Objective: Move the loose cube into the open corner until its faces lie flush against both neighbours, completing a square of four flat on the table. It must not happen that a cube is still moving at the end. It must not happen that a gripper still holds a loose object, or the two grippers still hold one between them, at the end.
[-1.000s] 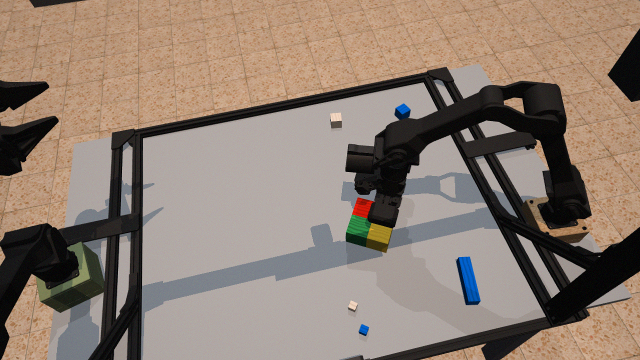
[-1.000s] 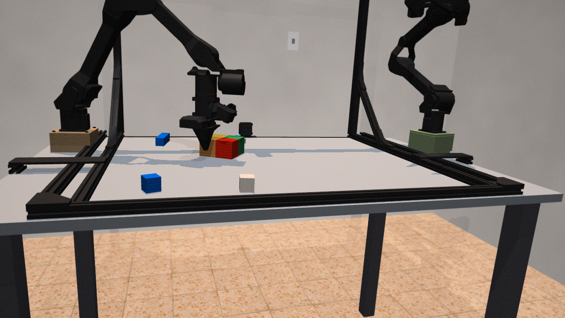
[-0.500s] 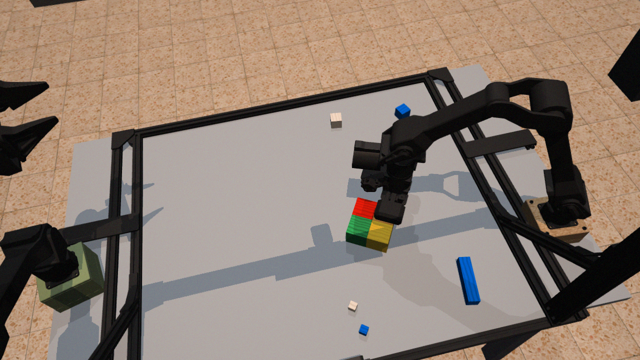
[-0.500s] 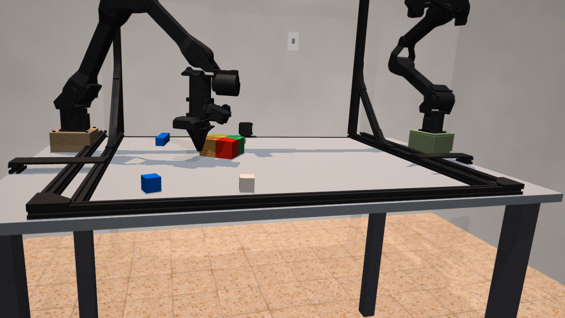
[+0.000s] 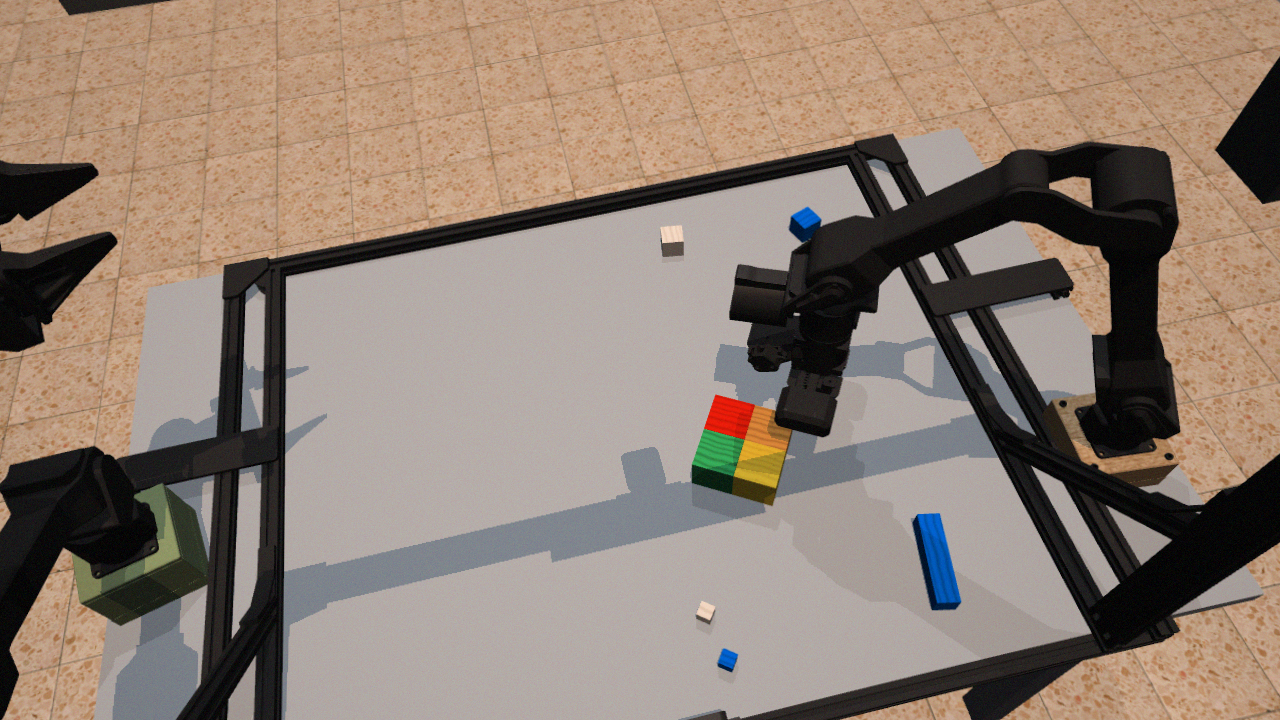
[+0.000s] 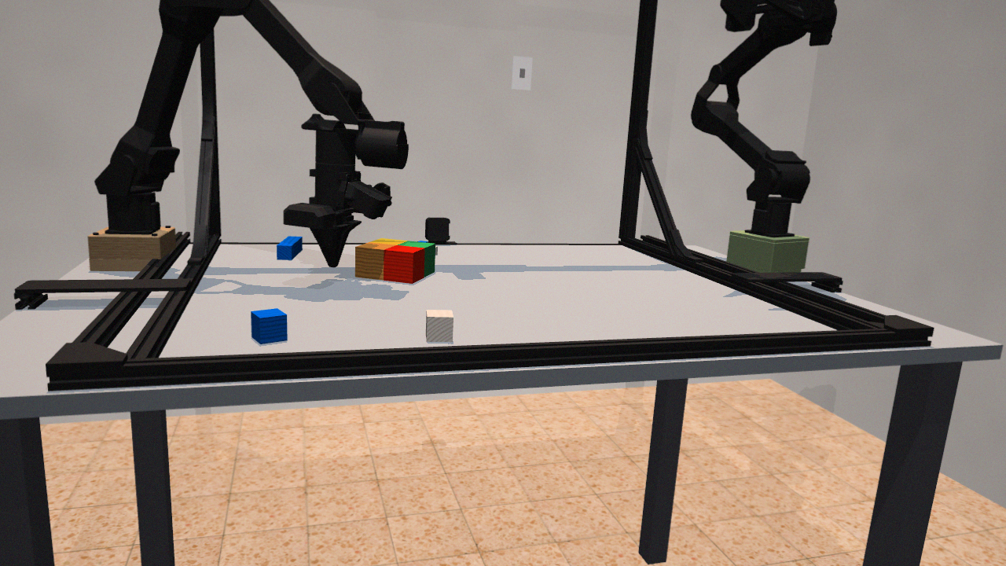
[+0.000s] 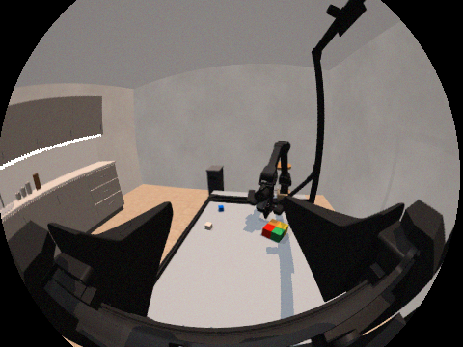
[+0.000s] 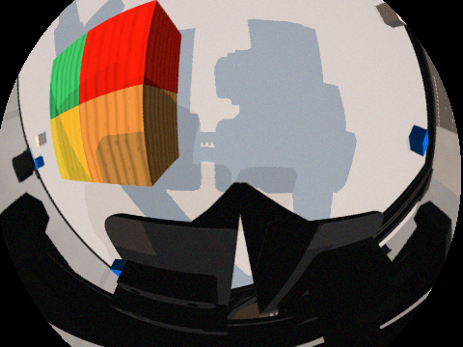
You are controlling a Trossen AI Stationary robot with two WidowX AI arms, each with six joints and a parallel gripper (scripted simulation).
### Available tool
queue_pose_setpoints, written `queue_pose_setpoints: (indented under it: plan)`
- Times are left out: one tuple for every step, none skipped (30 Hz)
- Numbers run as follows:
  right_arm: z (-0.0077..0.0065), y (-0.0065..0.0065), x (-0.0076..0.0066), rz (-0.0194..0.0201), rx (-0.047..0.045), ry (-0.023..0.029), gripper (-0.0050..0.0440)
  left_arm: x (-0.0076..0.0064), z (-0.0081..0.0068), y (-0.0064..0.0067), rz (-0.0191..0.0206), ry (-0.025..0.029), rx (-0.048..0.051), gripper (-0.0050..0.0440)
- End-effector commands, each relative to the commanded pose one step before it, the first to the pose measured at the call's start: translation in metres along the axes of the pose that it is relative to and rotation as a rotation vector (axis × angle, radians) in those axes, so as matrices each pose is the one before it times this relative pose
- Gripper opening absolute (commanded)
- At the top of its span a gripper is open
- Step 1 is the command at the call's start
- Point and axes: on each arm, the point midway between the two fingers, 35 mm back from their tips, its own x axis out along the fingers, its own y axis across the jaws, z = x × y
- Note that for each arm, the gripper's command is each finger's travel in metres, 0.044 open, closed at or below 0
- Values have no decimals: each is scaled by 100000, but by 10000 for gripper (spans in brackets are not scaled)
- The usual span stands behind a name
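the orange cube (image 5: 768, 428) (image 6: 369, 260) (image 8: 116, 130) sits flush with the red cube (image 5: 730, 416) (image 6: 403, 264) (image 7: 268, 231) (image 8: 116, 53) and the yellow cube (image 5: 759, 463) (image 7: 282, 227) (image 8: 68, 149), making one square with the green cube (image 5: 718, 454) (image 6: 420, 244) (image 7: 278, 234) (image 8: 68, 77). the right gripper (image 6: 332, 264) (image 8: 239, 189) is clenched on nothing, near them. the left gripper (image 5: 105, 204) (image 7: 229, 205) is spread open, empty.

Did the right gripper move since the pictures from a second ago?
Yes. In the top view, the right gripper slid away from the orange cube, toward the wooden block under its arm.
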Motion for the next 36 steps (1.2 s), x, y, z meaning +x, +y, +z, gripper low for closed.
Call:
queue_pose_setpoints:
  plan:
    - [472, 87, -3403, 254, -122, -2215, 0, -6, -26, -28, -186, 48, -363, 400]
    - [-8, 29, -924, -17, 111, 112, 0, 0, 0, 0, 0, 0, 0, 400]
    - [0, 0, 0, 0, 0, 0, 0, 0, 0, 0, 0, 0, 0, 400]
    - [0, 0, 0, 0, 0, 0, 0, 0, 0, 0, 0, 0, 0, 400]
    - [-10, 9, -317, -6, 38, 38, 0, 0, 0, 0, 0, 0, 0, 400]
    - [0, 0, 0, 0, 0, 0, 0, 0, 0, 0, 0, 0, 0, 400]
    - [0, 0, 0, 0, 0, 0, 0, 0, 0, 0, 0, 0, 0, 400]
    - [0, 0, 0, 0, 0, 0, 0, 0, 0, 0, 0, 0, 0, 400]
    - [0, 0, 0, 0, 0, 0, 0, 0, 0, 0, 0, 0, 0, 400]
    - [0, 0, 0, 0, 0, 0, 0, 0, 0, 0, 0, 0, 0, 400]
    - [0, 0, 0, 0, 0, 0, 0, 0, 0, 0, 0, 0, 0, 400]
    - [0, 0, 0, 0, 0, 0, 0, 0, 0, 0, 0, 0, 0, 400]
    - [-115, -33, 339, -59, -142, 569, 0, 0, 0, 0, 0, 0, 0, 400]
    - [105, 121, -102, -7, -767, -32, 0, 0, 0, 0, 0, 0, 0, 400]
    - [311, 365, -305, -20, -2301, -97, 0, 0, 0, 0, 0, 0, 0, 400]
    - [510, 603, -511, -34, -3801, -151, 0, 0, 0, 0, 0, 0, 0, 400]
    - [609, 697, -634, -41, -4443, -123, 0, 0, 0, 0, 0, 0, 0, 400]
    - [600, 692, -634, -42, -4446, -123, 0, 0, 0, 0, 0, 0, 0, 400]
    - [586, 666, -637, -40, -4340, -92, 0, 0, 0, 0, 0, 0, 0, 400]
    - [0, 0, 0, 0, 0, 0, 0, 0, 0, 0, 0, 0, 0, 400]
    - [0, 0, 0, 0, 0, 0, 0, 0, 0, 0, 0, 0, 0, 400]
    - [568, 634, -641, -36, -4195, -51, 0, 0, 0, 0, 0, 0, 0, 400]
    - [555, 630, -639, -37, -4195, -50, 0, 0, 0, 0, 0, 0, 0, 400]
    - [542, 626, -637, -37, -4195, -50, 0, 0, 0, 0, 0, 0, 0, 400]
    - [528, 623, -634, -38, -4195, -50, 0, 0, 0, 0, 0, 0, 0, 400]
    - [515, 620, -629, -38, -4192, -49, 0, 0, 0, 0, 0, 0, 0, 400]
    - [412, 502, -510, -31, -3421, -40, 0, 0, 0, 0, 0, 0, 0, 400]
    - [245, 299, -304, -19, -2053, -24, 0, 0, 0, 0, 0, 0, 0, 400]
    - [82, 99, -101, -6, -684, -8, 0, 0, 0, 0, 0, 0, 0, 400]
    - [0, 0, 0, 0, 0, 0, 0, 0, 0, 0, 0, 0, 0, 400]
    - [0, 0, 0, 0, 0, 0, 0, 0, 0, 0, 0, 0, 0, 400]
    - [0, 0, 0, 0, 0, 0, 0, 0, 0, 0, 0, 0, 0, 400]
    - [0, 0, 0, 0, 0, 0, 0, 0, 0, 0, 0, 0, 0, 400]
    - [0, 0, 0, 0, 0, 0, 0, 0, 0, 0, 0, 0, 0, 400]
    - [0, 0, 0, 0, 0, 0, 0, 0, 0, 0, 0, 0, 0, 400]
    - [0, 0, 0, 0, 0, 0, 0, 0, 0, 0, 0, 0, 0, 400]
